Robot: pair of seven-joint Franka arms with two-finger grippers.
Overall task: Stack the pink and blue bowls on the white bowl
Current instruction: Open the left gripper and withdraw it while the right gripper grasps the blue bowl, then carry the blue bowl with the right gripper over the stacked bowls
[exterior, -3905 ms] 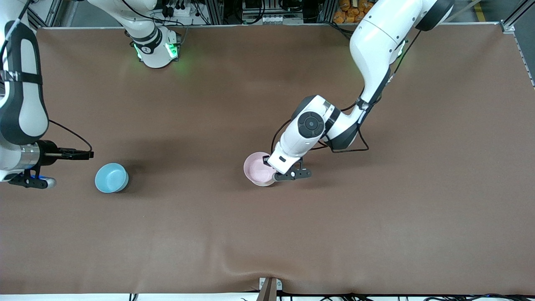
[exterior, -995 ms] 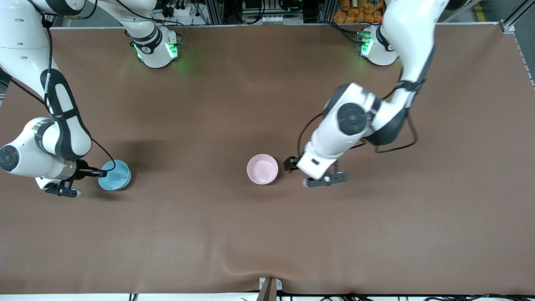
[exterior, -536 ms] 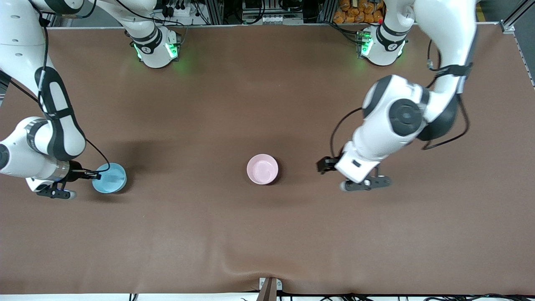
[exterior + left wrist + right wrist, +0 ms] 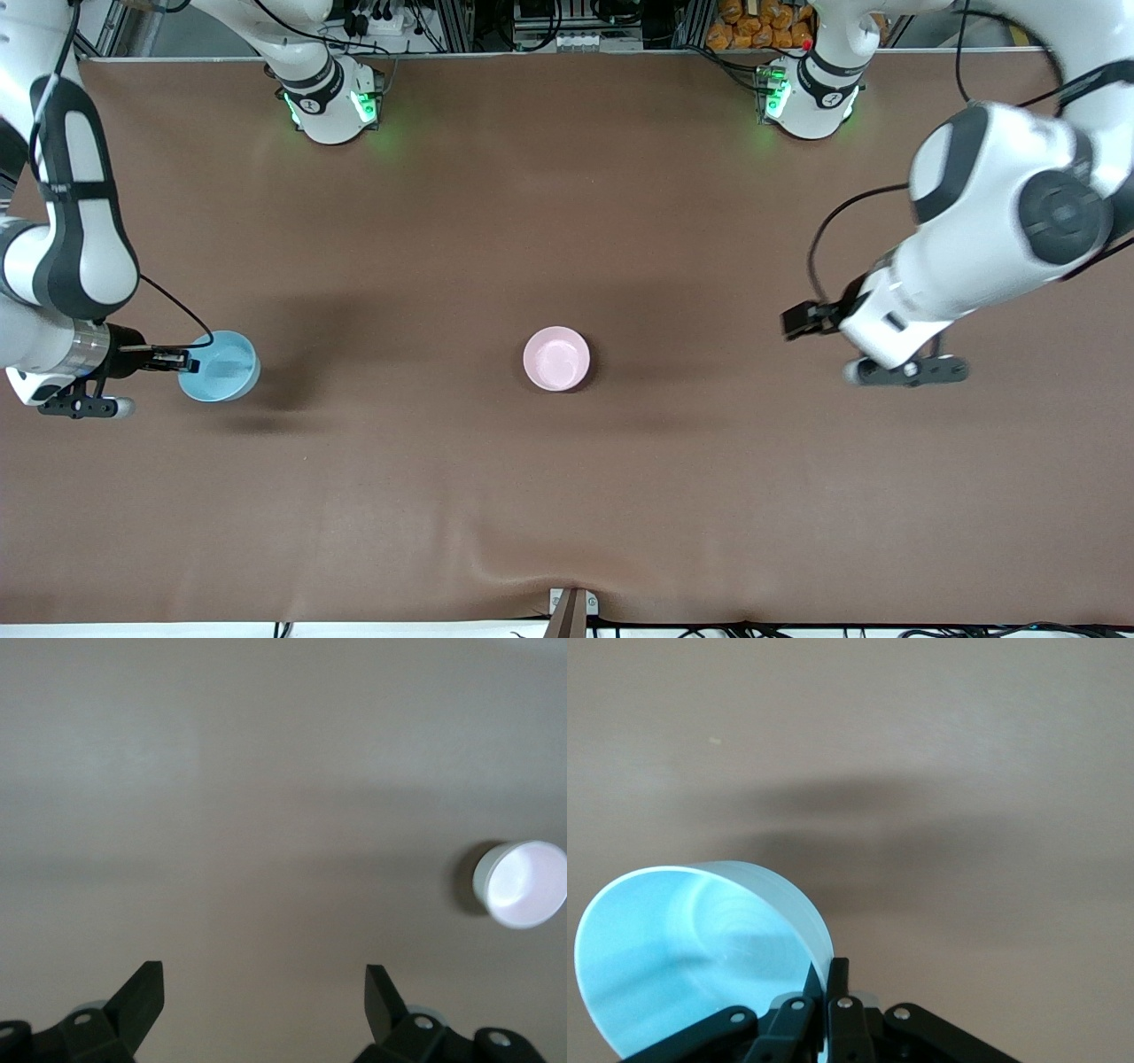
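Note:
The pink bowl (image 4: 556,358) stands upright in the middle of the table and shows pale in the left wrist view (image 4: 521,884). The white bowl is hidden. My right gripper (image 4: 182,361) is shut on the rim of the blue bowl (image 4: 219,366) at the right arm's end of the table. That bowl hangs a little above the cloth, its shadow lying apart from it. In the right wrist view the fingers (image 4: 833,970) pinch the blue wall (image 4: 673,948), which is tilted. My left gripper (image 4: 797,321) is open and holds nothing (image 4: 264,979) over bare table toward the left arm's end.
A brown cloth (image 4: 567,496) covers the table, with a small ridge near its front edge. Both arm bases (image 4: 328,106) stand along the back edge. Cables and equipment lie past that edge.
The left arm has swung away from the pink bowl toward its own end of the table, gripper open. The right gripper has lifted the blue bowl.

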